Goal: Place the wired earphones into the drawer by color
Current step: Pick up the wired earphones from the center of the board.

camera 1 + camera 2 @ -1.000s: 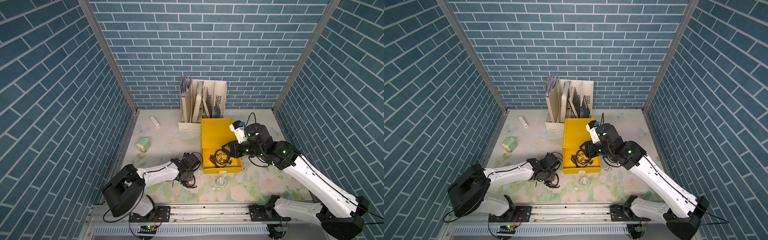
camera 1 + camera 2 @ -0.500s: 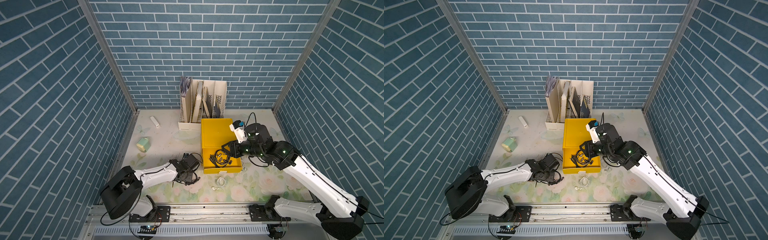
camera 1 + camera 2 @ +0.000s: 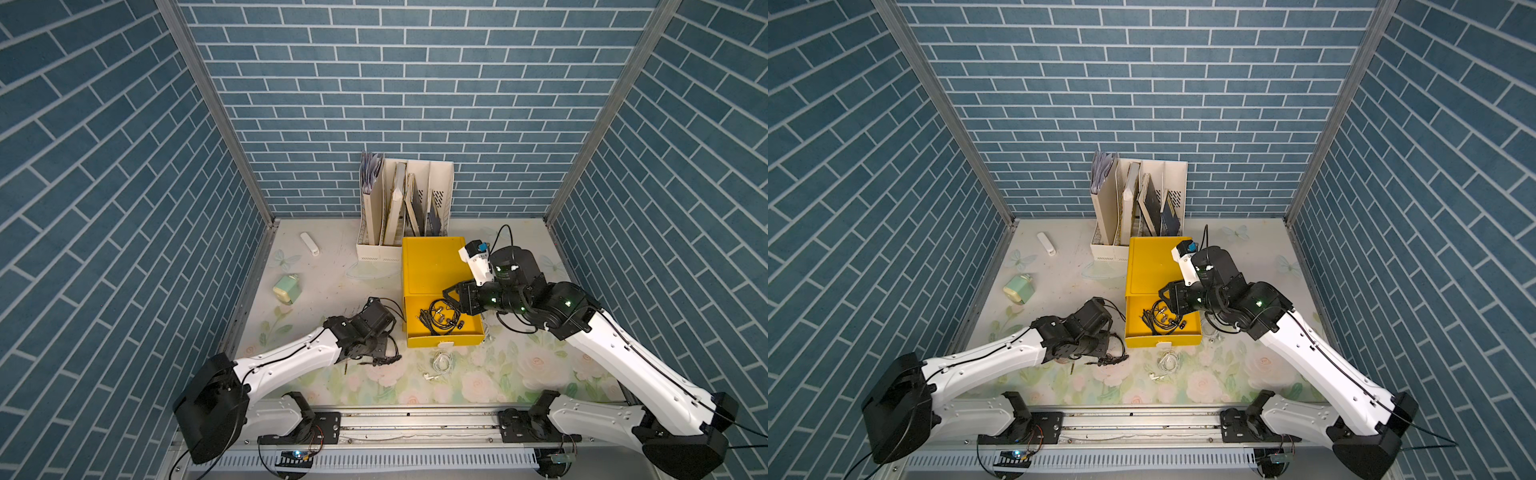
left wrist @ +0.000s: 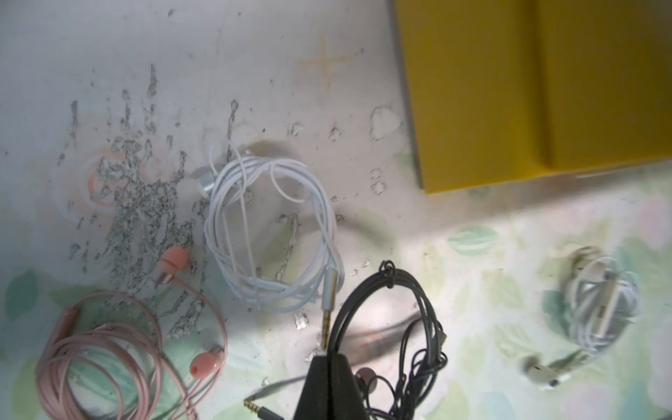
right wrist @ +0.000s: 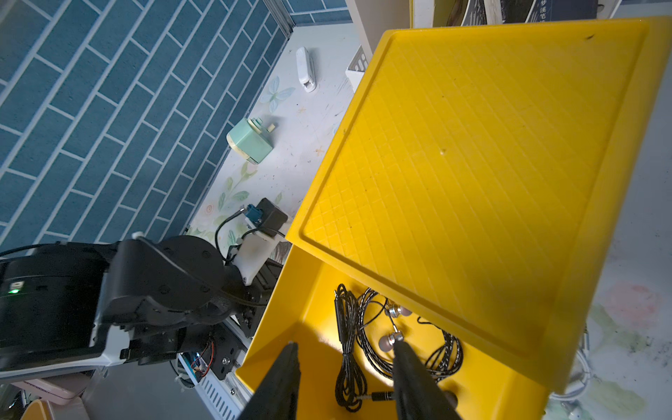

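My left gripper point(image 4: 327, 358) is shut on a loop of the black wired earphones point(image 4: 400, 327), low over the table left of the drawer point(image 3: 444, 338); in both top views the coil point(image 3: 384, 360) point(image 3: 1111, 358) trails from the left gripper point(image 3: 379, 358). A white coil point(image 4: 276, 232) and a pink coil point(image 4: 102, 349) lie beside it. Another white coil point(image 3: 441, 360) lies in front of the drawer. The yellow drawer is pulled out and holds black earphones point(image 5: 363, 334) point(image 3: 440, 320). My right gripper point(image 5: 345, 349) point(image 3: 451, 297) hangs open over them, holding nothing.
The yellow cabinet point(image 3: 432, 266) that the drawer slides from stands behind it. A white file holder point(image 3: 405, 208) with books stands against the back wall. A small green device point(image 3: 286, 289) and a white stick point(image 3: 310, 243) lie at the left of the table.
My left gripper has shut on the black earphone cable and its wrist has shifted slightly. The right arm has not moved.
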Tool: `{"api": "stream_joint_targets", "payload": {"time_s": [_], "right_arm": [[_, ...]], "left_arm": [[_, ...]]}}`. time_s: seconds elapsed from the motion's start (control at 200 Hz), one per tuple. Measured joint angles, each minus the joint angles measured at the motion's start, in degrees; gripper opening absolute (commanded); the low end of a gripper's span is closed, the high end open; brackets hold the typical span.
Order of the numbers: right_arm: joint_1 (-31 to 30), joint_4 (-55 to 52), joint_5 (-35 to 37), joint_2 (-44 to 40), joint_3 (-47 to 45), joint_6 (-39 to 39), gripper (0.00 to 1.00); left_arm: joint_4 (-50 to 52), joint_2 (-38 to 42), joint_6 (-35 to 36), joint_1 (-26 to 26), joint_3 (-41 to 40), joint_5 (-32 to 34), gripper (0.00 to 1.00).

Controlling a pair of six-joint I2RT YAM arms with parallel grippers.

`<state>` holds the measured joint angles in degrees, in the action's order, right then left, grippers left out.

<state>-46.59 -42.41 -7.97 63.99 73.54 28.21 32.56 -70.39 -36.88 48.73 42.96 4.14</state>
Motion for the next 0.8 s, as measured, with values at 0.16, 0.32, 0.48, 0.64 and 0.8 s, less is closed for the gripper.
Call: {"api": "stream_joint_targets", "payload": {"time_s": [0.16, 0.32, 0.48, 0.64, 0.8], "right_arm": [[0.0, 0.5, -0.1, 0.2, 0.0, 0.0, 0.50], [0.0, 1.4, -0.5, 0.4, 0.0, 0.0, 0.50], [0.0, 2.9, -1.4, 0.4, 0.0, 0.0, 0.53], [0.1, 5.2, -3.2, 0.4, 0.0, -0.1, 0.57], [1.0, 7.9, -5.2, 0.4, 0.0, 0.1, 0.61]], "left_arm": [[2.0, 2.7, 0.3, 0.0, 3.1, 0.0, 0.00], [4.7, 5.1, 0.5, 0.0, 5.2, 0.3, 0.00], [7.9, 7.1, 0.5, 0.0, 7.4, 1.7, 0.00], [11.9, 8.7, 0.5, -0.3, 10.8, 4.0, 0.00], [15.7, 11.9, 0.6, -2.5, 16.1, 6.6, 0.00]]}}
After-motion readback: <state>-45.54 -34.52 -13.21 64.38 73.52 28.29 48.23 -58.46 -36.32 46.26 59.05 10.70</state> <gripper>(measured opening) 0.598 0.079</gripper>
